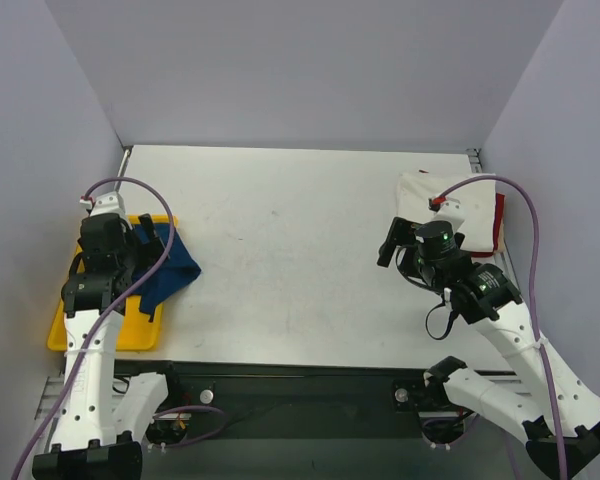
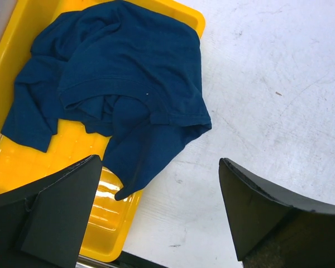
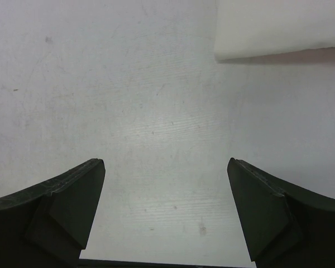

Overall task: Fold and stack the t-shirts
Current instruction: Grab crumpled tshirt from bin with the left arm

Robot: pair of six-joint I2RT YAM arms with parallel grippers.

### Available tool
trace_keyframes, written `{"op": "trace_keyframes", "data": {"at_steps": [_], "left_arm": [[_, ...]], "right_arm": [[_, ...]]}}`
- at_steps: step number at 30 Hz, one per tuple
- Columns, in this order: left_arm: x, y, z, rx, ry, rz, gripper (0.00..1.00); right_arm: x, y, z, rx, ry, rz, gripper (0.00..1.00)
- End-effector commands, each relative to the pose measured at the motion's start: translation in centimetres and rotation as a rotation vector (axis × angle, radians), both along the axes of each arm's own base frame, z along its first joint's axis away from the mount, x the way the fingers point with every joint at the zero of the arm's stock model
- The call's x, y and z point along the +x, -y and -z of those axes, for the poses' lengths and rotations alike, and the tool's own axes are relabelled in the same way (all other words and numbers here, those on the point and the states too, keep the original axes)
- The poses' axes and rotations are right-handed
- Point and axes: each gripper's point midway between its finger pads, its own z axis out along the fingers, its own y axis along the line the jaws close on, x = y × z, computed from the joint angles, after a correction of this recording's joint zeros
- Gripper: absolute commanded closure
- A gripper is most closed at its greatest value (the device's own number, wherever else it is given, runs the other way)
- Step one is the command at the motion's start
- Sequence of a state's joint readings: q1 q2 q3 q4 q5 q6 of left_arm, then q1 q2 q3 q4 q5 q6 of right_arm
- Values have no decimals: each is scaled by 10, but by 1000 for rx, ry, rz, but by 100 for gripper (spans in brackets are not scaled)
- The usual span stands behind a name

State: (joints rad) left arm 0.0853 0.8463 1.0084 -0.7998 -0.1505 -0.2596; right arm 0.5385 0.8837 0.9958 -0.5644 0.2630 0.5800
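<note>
Since both sets of jaws stand wide with nothing between them, I take it neither arm has hold of any cloth. Nearest me, at the near left corner of the tabletop [image 1: 290, 250], the left gripper [image 2: 159, 164] hangs over the tray [image 2: 22, 162], looking down on the navy shirt [image 2: 128, 72]. That shirt lies crumpled in the tray, one flap spilling over the tray's right rim onto the tabletop. I judge it the one not yet folded, and the gripper sits above it because that overhanging flap is the easiest bit to pinch. The right gripper [image 3: 164, 164] hovers over bare tabletop near the right edge, close to the cream shirt [image 3: 279, 28] but not touching it. Placed like that, it looks ready to help spread the navy shirt across the middle. Farther back along the right edge, the cream shirt lies folded flat on the red shirt [image 1: 499, 225], only a strip of red showing on the right. I read that as the stack begun, kept aside to leave room for folding.
</note>
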Motion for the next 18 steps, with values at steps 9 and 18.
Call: {"op": "trace_keyframes", "data": {"at_steps": [9, 18], "left_arm": [[1, -37, -14, 138, 39, -215, 3], [17, -59, 27, 182, -142, -291, 3]], "right_arm": [[6, 13, -6, -27, 40, 84, 2], [14, 10, -2, -55, 18, 90, 2]]}}
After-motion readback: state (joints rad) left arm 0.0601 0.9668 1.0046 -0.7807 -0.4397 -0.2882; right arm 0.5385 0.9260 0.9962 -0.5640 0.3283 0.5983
